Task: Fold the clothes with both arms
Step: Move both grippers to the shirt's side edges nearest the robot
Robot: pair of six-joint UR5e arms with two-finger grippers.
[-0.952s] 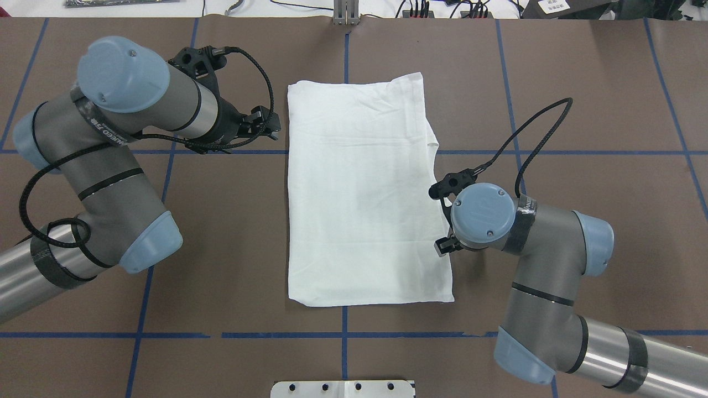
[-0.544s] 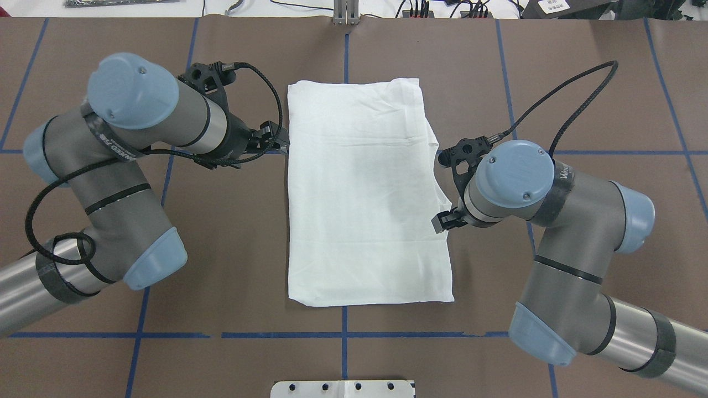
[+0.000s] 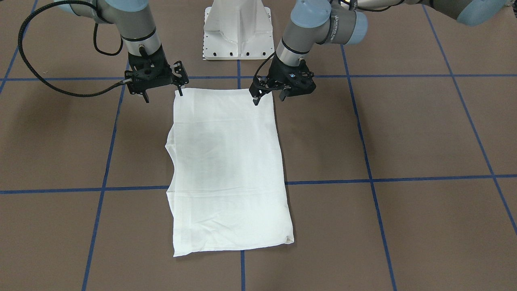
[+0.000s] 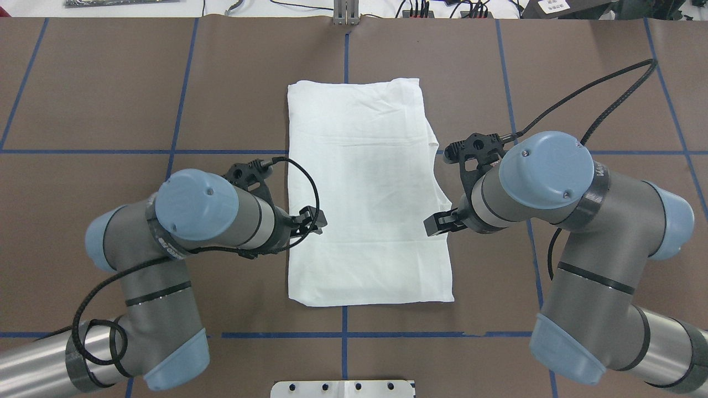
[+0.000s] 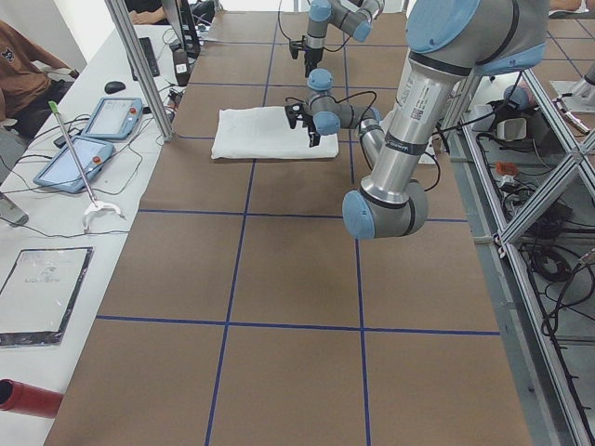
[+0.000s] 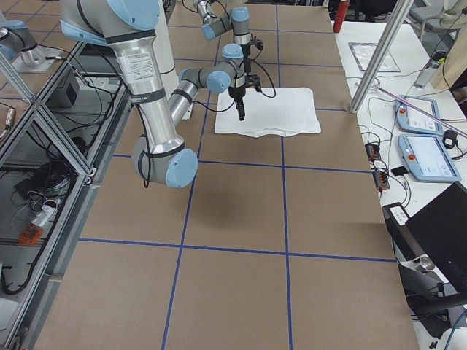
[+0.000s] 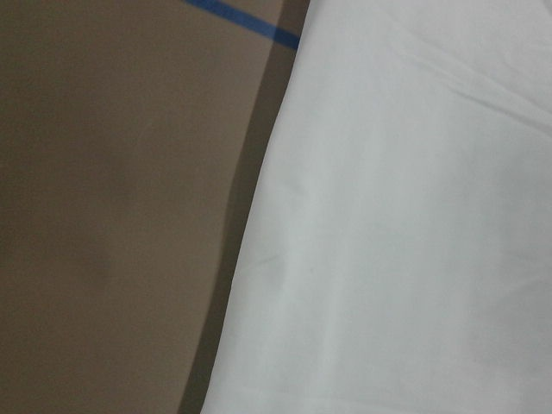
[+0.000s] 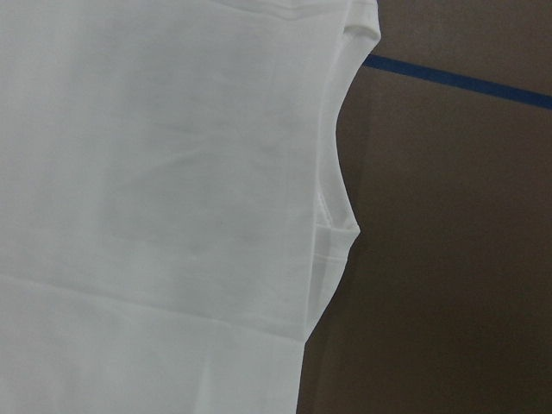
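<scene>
- T-shirt [image 4: 365, 193]: lies flat on the brown table [image 3: 404, 133], straight out in front of the pedestal base [image 3: 237, 30]. It is folded to a long rectangle whose short hem edge is the edge nearest the base. Print side down; only a faint grey shows through.
- Left gripper [image 3: 268, 97]: fingers spread, holding nothing. It hangs over the base-side stretch of the shirt's left long edge, with one finger inboard of the edge and one outboard.
- Right gripper [image 3: 163, 95]: fingers spread, also empty, mirrored over the right long edge. Neither wrist view shows fingertips on cloth, so I judge both apart from it.
- Handling (judgement): thin knit, light and limp, with no stiffness. It will drape and sag from any pinch point. The stacked layers can slide over one another.
- Hold points (judgement): the two corners nearest the base, each pinch deep enough to catch every layer. Lift both together and keep the edge taut.
- Caution: a stepped notch [image 8: 341, 228] on the right edge, farther from the base, exposes loose underlayers. A shallow pinch there would likely peel only the top ply.
</scene>
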